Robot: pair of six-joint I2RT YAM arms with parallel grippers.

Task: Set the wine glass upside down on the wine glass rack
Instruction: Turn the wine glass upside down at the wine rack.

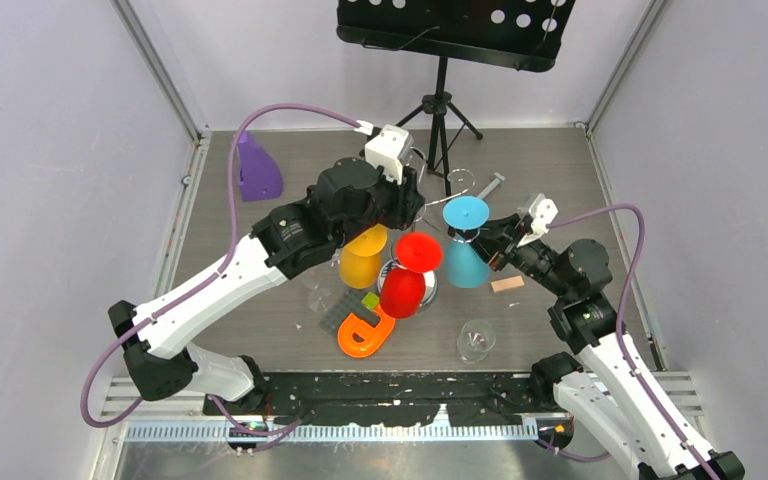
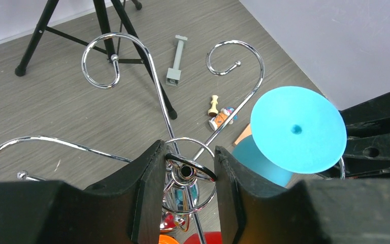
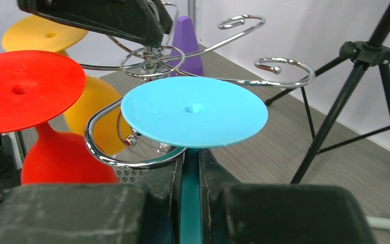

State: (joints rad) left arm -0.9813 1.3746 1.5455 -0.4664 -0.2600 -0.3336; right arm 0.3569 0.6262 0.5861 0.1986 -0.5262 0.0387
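The blue wine glass is upside down, foot on top, beside the chrome wine glass rack. My right gripper is shut on its stem, just under the round blue foot. The foot sits over one curled wire arm, with the stem at that curl's mouth. My left gripper reaches over the rack from the left. Its jaws are part open on both sides of the small ring at the top of the post. The rack's hub shows behind the blue foot.
A red glass and a yellow glass hang upside down on the rack. A black tripod music stand is behind it. A purple cone, an orange piece, a clear glass and a tan block lie around.
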